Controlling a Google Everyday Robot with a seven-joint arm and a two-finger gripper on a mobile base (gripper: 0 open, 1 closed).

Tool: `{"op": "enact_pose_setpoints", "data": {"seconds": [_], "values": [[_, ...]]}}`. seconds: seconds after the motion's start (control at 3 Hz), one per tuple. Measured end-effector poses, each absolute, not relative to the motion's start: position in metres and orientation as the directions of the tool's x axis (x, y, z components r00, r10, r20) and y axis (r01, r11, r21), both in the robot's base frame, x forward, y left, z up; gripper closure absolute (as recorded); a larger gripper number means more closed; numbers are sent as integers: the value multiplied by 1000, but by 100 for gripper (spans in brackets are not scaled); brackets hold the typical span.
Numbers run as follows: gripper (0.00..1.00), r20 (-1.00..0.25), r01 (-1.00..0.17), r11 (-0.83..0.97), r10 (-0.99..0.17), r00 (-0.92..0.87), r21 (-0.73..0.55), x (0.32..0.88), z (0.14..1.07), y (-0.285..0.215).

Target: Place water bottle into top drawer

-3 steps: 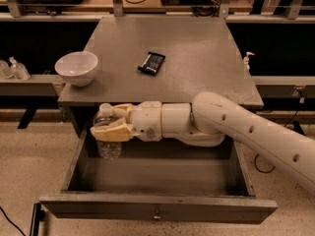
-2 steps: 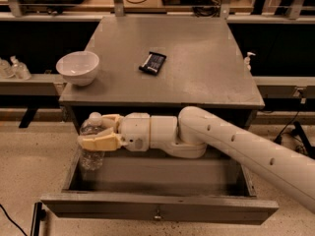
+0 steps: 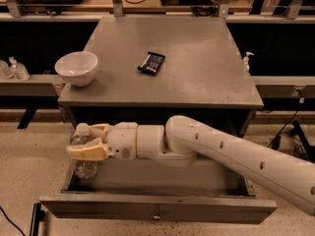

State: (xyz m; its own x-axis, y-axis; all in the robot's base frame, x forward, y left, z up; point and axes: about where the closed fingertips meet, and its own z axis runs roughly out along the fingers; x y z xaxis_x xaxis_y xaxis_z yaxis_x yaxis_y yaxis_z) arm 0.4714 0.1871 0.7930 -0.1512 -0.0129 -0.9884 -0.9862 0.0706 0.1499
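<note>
At the left end of the open top drawer (image 3: 211, 209), you had one gripper (image 3: 81, 140), carried in from the right on the single white arm (image 3: 236, 154).

Gripper state: the two tan fingers (image 3: 91, 151) were closed part-way, one on the far side and one on the near side of the one water bottle (image 3: 85, 169). Both pressed against the bottle's body just below its white cap, so the gap between them was the bottle's own width.

Bottle position: the bottle stood upright in the drawer's left end. Its lower half sat below the side wall, inside the compartment, and its cap and shoulder stood above the rim. You could not tell whether its base touched the drawer floor.

Item count:
- One drawer was pulled out, with one small metal knob (image 3: 157, 213) at the centre of its front panel. The bottle's lower half was the only item you could see in it, and the arm hid much of the floor.
- The cabinet top (image 3: 206, 77) carried two items: one white bowl (image 3: 76, 68) at the left edge and one dark flat packet (image 3: 151, 63) near the middle, well apart from each other.
- The bowl stood upright, and its inside showed plain white.
- On the left ledge (image 3: 34, 85) stood two small clear bottles (image 3: 15, 69), side by side.
- To the right stood one small pump bottle (image 3: 247, 60), just beside the cabinet top's edge.
</note>
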Motion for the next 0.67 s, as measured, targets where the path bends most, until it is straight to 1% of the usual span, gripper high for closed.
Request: {"op": "enact_pose_setpoints", "data": {"seconds": [0.33, 0.67], "values": [[100, -983, -981, 89, -48, -178, 173, 472, 774, 188], [100, -983, -983, 58, -42, -176, 174, 471, 755, 196]]}}
